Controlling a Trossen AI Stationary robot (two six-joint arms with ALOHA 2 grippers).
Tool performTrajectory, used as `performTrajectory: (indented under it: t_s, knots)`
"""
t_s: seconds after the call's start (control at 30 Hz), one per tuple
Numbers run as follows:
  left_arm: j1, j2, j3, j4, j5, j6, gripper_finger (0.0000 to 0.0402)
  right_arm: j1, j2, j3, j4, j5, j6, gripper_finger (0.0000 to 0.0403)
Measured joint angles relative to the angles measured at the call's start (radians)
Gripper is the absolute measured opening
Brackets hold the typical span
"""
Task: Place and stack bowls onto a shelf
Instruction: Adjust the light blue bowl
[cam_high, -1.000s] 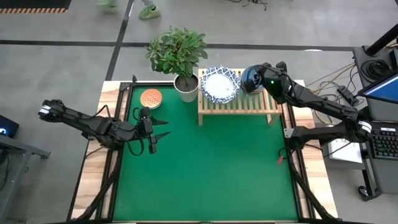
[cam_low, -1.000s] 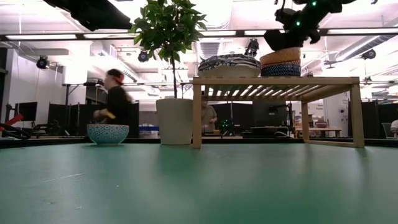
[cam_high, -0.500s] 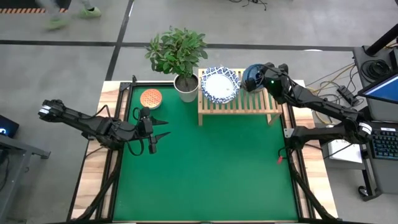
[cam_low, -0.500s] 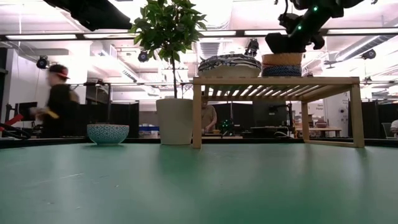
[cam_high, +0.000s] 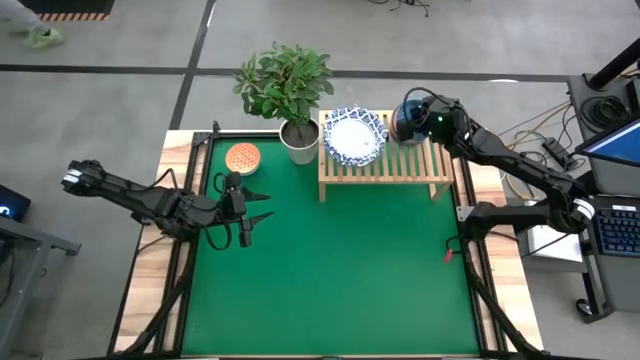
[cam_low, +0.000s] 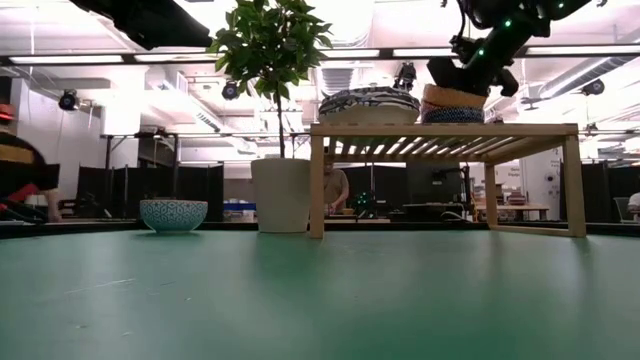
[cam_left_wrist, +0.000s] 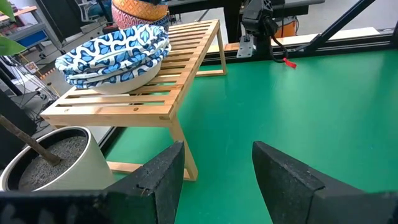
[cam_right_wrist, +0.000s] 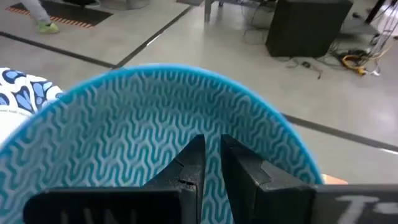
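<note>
Wide green mat (cam_high: 340, 270) lying open in front of shelf (cam_high: 385, 165). Plant pot (cam_high: 299, 142) blocking just beside shelf's left end. Stacked bowls (cam_low: 368, 104) occupying shelf top; right gripper (cam_high: 412, 117) crowding its far right corner.

Setting: robotics lab or workshop | ceiling strip lights (cam_low: 90, 58) and exposed ducts overhead | dark equipment racks (cam_low: 170, 185) and workbenches behind the green table (cam_high: 330, 270) | cables (cam_high: 520, 130) trailing across bare concrete floor (cam_high: 100, 110) | monitor and keyboard (cam_high: 620, 228) alongside
</note>
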Motion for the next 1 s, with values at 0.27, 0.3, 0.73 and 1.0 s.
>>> performTrajectory:
  t_s: [0.27, 0.3, 0.73, 1.0]
  knots:
    - [0.000, 0.000, 0.000, 0.000, 0.000, 0.000, 0.0173, -0.004, -0.008, 0.013, -0.011, -0.008, -0.014, 0.0042]
    - [0.000, 0.000, 0.000, 0.000, 0.000, 0.000, 0.0173, -0.004, -0.008, 0.025, -0.008, -0.008, -0.014, 0.0042]
    - [0.000, 0.000, 0.000, 0.000, 0.000, 0.000, 0.0173, -0.004, 0.136, 0.231, -0.038, -0.007, -0.074, 0.0042]
    - [0.000, 0.000, 0.000, 0.000, 0.000, 0.000, 0.0173, -0.003, 0.247, 0.367, -0.271, 0.009, -0.038, 0.0042]
